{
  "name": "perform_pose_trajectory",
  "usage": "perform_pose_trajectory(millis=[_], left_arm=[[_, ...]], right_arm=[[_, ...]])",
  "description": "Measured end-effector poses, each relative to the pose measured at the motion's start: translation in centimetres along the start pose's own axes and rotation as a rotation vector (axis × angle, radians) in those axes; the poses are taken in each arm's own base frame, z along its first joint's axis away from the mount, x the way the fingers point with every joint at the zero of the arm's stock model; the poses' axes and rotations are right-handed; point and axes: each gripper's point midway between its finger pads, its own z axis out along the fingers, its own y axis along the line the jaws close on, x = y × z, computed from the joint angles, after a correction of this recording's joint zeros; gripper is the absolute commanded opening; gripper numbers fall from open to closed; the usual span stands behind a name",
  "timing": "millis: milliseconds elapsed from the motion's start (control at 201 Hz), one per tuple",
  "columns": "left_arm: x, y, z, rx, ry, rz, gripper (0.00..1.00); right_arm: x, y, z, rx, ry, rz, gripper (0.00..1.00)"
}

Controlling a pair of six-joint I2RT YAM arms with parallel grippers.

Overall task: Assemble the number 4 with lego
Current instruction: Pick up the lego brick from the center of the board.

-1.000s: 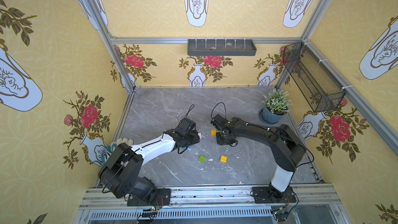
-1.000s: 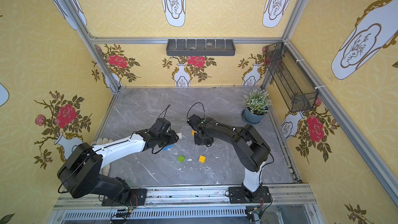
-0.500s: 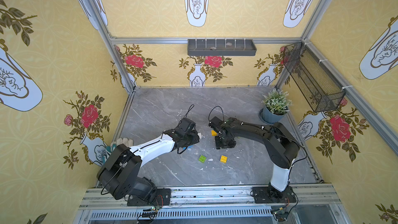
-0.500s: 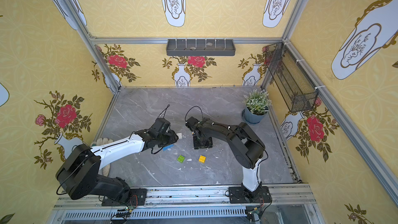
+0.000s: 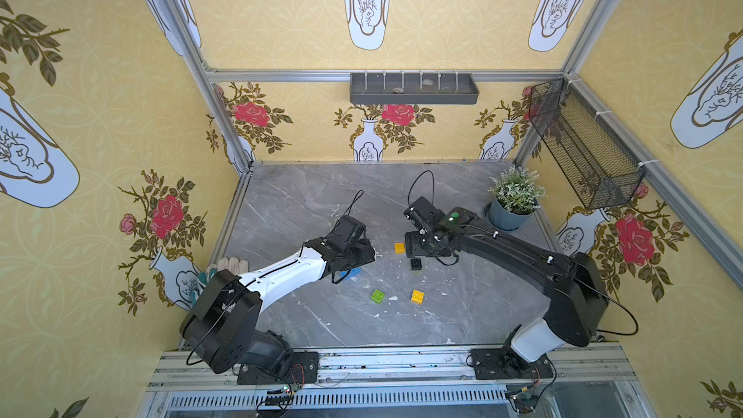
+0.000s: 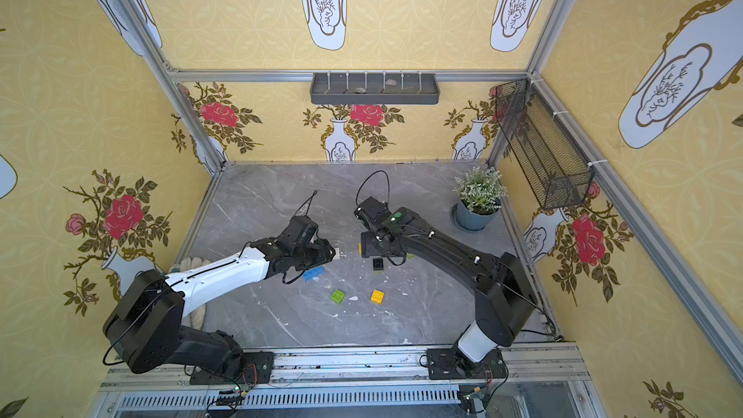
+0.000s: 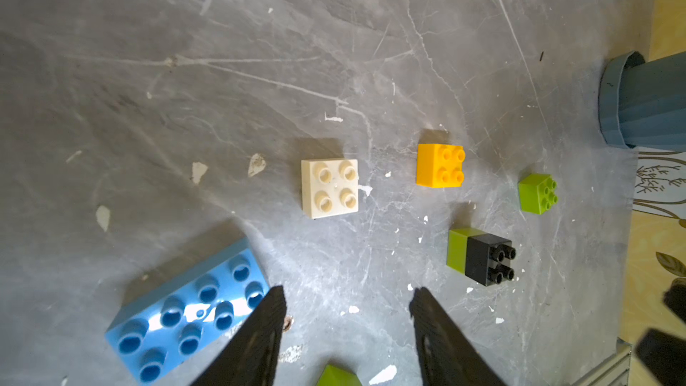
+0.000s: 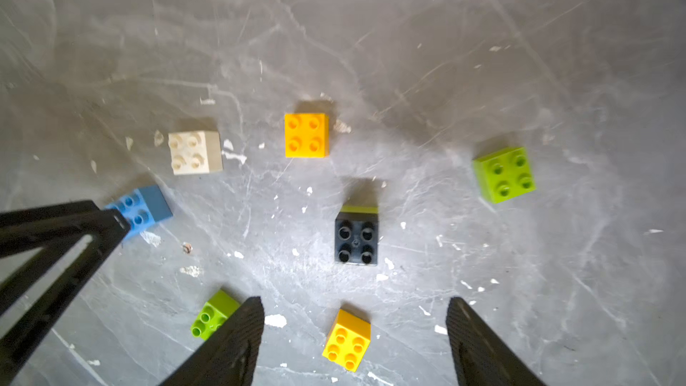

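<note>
Beneath left gripper (image 7: 348,293), blue brick (image 5: 351,273) half hidden; it and right gripper (image 8: 355,302) spread, empty.

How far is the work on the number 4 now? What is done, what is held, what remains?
Done: only one join, a black brick on a lime green brick. In hand: nothing; the left gripper and right gripper are open and empty. Left: the white brick, blue brick, two yellow bricks and two loose green bricks lie apart on the table.

Glossy plastic blue brick (image 7: 189,313), scratched matt grey marbled tabletop (image 7: 222,68), ribbed matt black fingers (image 8: 234,343), black metal mesh basket (image 5: 583,150), bare metal rail (image 5: 402,367)
</note>
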Motion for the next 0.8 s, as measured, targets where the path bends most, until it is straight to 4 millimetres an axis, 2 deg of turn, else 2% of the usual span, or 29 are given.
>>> perform_pose_trajectory(millis=[40,124,169,229,259,309,344,443,518,612,682,797], left_arm=[[0.1,0.1,-0.1,-0.002,0.002,0.001,0.47],[0.3,0.3,-0.1,-0.006,0.008,0.008,0.4],[0.5,0.4,-0.1,-0.005,0.016,0.008,0.37],[0.9,0.6,0.0,-0.004,0.029,0.007,0.36],[1.2,0.6,0.1,-0.002,0.038,0.006,0.36],[1.5,0.8,0.2,-0.001,0.048,0.006,0.37],[1.6,0.9,0.2,-0.002,0.051,0.005,0.37],[1.8,1.0,0.1,-0.001,0.055,0.005,0.37],[1.7,1.0,0.0,0.001,0.053,0.004,0.38],[1.5,1.1,-0.1,-0.001,0.049,-0.001,0.38],[1.4,1.2,-0.1,-0.004,0.048,-0.003,0.38],[1.3,1.2,-0.1,-0.001,0.046,0.009,0.38]], right_arm=[[-0.4,-1.5,-0.2,0.01,-0.009,0.037,0.68],[-0.1,-4.6,0.2,0.055,0.0,0.091,0.52],[0.7,-5.1,0.6,0.055,0.025,0.094,0.46],[2.0,-5.0,1.1,0.035,0.057,0.089,0.46],[2.8,-4.9,1.4,0.029,0.072,0.084,0.48],[4.4,-4.7,1.7,0.036,0.095,0.081,0.64],[5.6,-4.1,1.8,0.028,0.115,0.064,0.71],[9.0,-1.8,1.8,0.011,0.165,0.033,0.79],[11.0,-0.9,2.1,0.026,0.2,0.058,0.78],[12.5,-0.1,2.9,0.057,0.232,0.103,0.69],[12.9,0.3,3.6,0.083,0.249,0.14,0.59],[13.1,0.9,5.1,0.113,0.266,0.178,0.59]])
